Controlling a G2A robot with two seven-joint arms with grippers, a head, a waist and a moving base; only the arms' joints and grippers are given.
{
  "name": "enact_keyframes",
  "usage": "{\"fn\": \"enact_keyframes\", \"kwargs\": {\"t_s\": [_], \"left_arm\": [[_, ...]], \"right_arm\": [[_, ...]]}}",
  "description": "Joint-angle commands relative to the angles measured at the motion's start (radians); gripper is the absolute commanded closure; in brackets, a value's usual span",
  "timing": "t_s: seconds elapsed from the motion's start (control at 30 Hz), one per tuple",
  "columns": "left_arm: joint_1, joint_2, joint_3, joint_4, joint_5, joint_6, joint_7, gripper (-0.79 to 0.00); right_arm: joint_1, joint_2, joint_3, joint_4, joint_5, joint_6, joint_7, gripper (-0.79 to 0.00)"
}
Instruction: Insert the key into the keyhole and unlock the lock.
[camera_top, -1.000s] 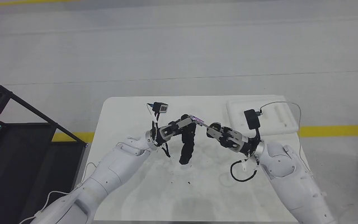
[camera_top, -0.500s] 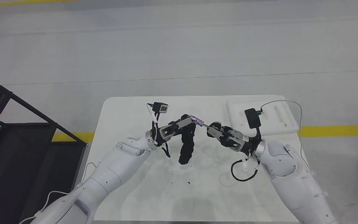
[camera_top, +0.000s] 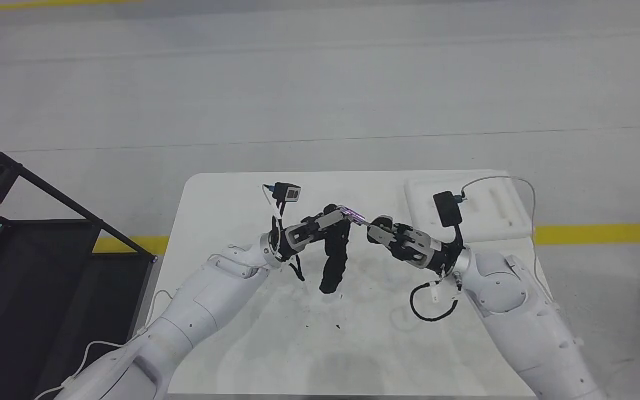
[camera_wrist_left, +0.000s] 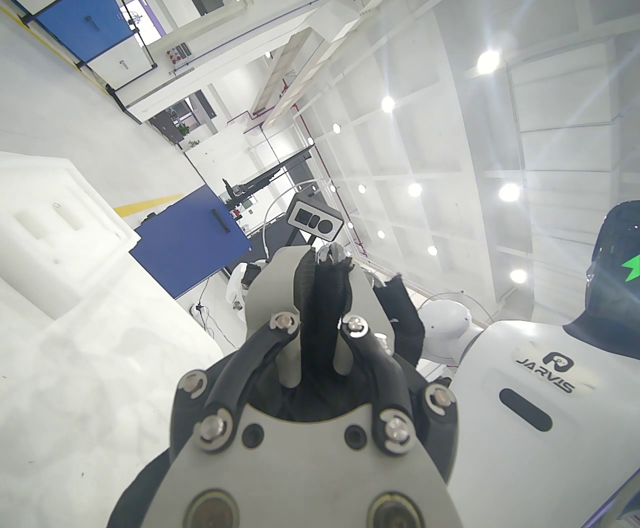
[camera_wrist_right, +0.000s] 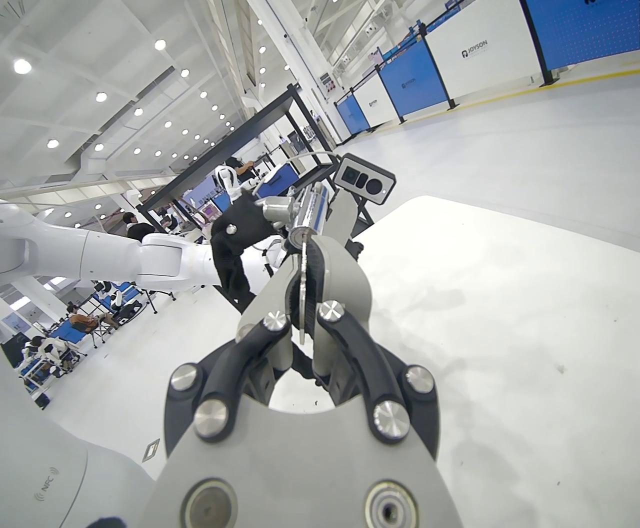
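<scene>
I hold the lock (camera_wrist_right: 309, 212) up off the table (camera_top: 250, 200) in my left gripper (camera_wrist_left: 320, 265). That claw is clamped shut around the lock. A black cloth (camera_wrist_left: 320, 310) is pinched between its fingers, and only the lock's shiny end pokes out past them. From above, the cloth hangs down below the lock toward the tabletop.

My right gripper (camera_wrist_right: 306, 255) sits just on the other side of the lock, facing its round keyhole end. Its claw is closed flat on the head of the key (camera_wrist_right: 303, 285). The key's blade runs straight from the fingers up to the keyhole face and meets it in line with the lock's barrel.

By my reading, pick-up and alignment are done and the insertion is either under way or just finished. I cannot tell how deep the blade sits, because the claw tips crowd the keyhole.

What is left, as I judge it, is to seat the key fully if it is not yet home, then to turn it. I see nothing that shows the lock has opened. The shackle end is hidden behind the left claw and the cloth.

A white foam tray (camera_top: 490, 215) lies well beyond the lock on the right gripper's side.
</scene>
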Motion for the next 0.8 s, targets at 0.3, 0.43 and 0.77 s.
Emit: {"fn": "enact_keyframes", "kwargs": {"t_s": [0.3, 0.43, 0.77], "left_arm": [[0.0, 0.0, 0.0, 0.0, 0.0, 0.0, 0.0, 0.0], [0.0, 0.0, 0.0, 0.0, 0.0, 0.0, 0.0, 0.0], [0.0, 0.0, 0.0, 0.0, 0.0, 0.0, 0.0, 0.0]], "right_arm": [[0.012, 0.0, -0.015, 0.014, 0.007, 0.002, -0.005, 0.0], [0.014, 0.0, -0.018, 0.016, 0.01, 0.0, -0.008, 0.0], [0.014, 0.001, -0.022, 0.018, 0.022, 0.004, -0.011, -0.095]]}}
